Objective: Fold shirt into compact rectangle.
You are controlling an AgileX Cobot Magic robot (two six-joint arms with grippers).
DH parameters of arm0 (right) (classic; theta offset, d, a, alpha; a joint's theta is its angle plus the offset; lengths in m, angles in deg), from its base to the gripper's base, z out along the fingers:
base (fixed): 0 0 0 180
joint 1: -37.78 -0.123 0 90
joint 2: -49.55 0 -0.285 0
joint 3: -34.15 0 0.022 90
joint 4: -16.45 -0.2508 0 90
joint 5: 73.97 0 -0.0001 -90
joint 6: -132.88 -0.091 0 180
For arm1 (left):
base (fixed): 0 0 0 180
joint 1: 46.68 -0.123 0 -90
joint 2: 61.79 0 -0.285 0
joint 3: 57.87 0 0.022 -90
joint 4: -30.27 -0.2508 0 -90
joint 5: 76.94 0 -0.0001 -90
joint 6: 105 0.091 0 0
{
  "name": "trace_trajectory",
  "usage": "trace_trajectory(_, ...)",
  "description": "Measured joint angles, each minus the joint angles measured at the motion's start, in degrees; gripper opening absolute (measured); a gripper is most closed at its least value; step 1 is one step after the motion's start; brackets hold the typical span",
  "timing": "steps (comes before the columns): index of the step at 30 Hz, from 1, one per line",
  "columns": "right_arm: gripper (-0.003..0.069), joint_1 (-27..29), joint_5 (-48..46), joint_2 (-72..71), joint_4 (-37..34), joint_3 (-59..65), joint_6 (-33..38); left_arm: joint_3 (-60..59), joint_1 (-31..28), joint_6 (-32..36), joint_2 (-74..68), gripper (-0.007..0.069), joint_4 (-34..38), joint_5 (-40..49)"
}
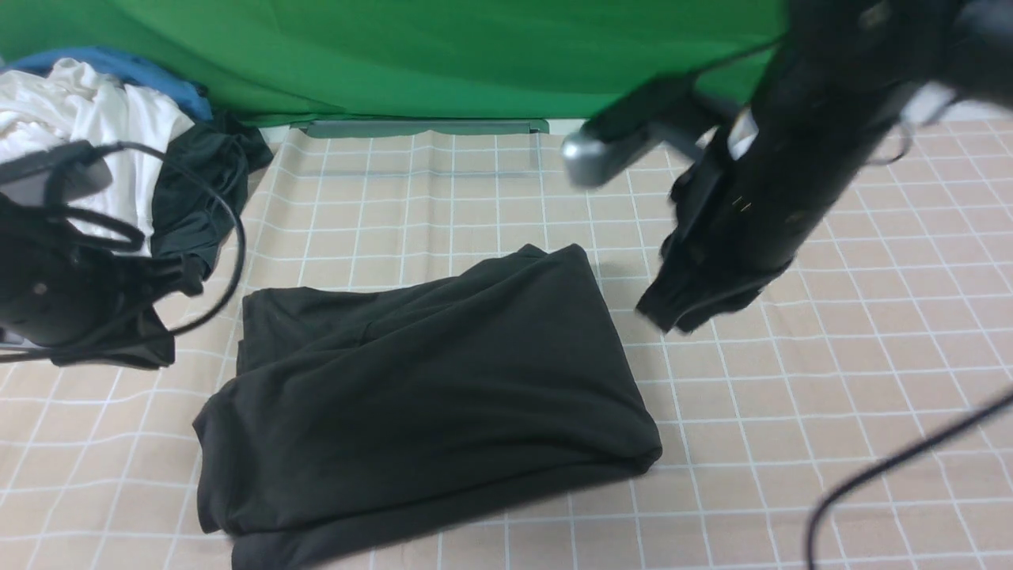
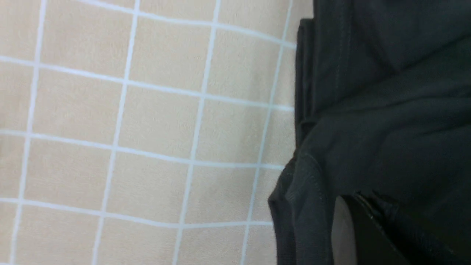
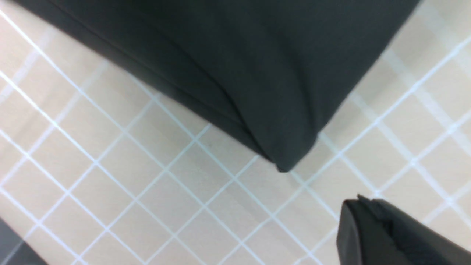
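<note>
Right fingers [image 3: 368, 221]: closed, holding nothing. Only a dark tip shows at the corner of the right wrist view, above bare checked cloth and apart from the nearest corner of the shirt [image 3: 235, 66]. In the front view the right fingers [image 1: 673, 313] are blurred and point down at the table [image 1: 831, 396], just beside the shirt's right edge.

Left fingers [image 2: 364, 228]: closed, nothing gripped. In the left wrist view only a dark edge is visible against black fabric; whether it touches the shirt [image 2: 386, 110] cannot be told. In the front view the left fingers [image 1: 158, 348] are largely hidden behind the arm body and looping cables.

Shirt [image 1: 427, 396]: black, folded into a rough rectangle, lying flat at the centre of the table. Near left corner sags outward; layered hems show along the left edge. No print or label is exposed.

Right arm [image 1: 799, 158]: descends steeply from the upper right, motion-blurred, top cut off by the frame. Left arm [image 1: 47, 277]: low at the left edge, partly cropped.

Pile of clothes [image 1: 103, 119], white, blue and dark, sits at the far left corner before a green backdrop [image 1: 396, 55].
</note>
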State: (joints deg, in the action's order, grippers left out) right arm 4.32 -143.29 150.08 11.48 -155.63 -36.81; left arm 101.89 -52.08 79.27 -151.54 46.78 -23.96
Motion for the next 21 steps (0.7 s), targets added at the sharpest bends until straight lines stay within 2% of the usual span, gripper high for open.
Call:
trace_trajectory(8, 0.0038, 0.0, -0.03, -12.12, 0.48, 0.0, -0.23, 0.27, -0.81, 7.58, -2.34, 0.0032, 3.8, 0.01)
trace_trajectory(16, 0.0038, 0.0, 0.19, -22.67, 0.54, 0.15, -0.96, 0.27, -0.8, 10.85, -6.59, 0.0192, 8.98, 0.98)
trace_trajectory(18, 0.0038, 0.0, 1.95, -26.05, 0.6, 0.4, -1.22, 0.27, -0.8, 13.09, -5.61, 0.02, 10.67, 2.43)
trace_trajectory(21, 0.0038, 0.0, 6.97, -31.76, 0.6, 1.71, -1.81, 0.27, -0.8, 15.22, -2.13, 0.0174, 12.23, 3.75)
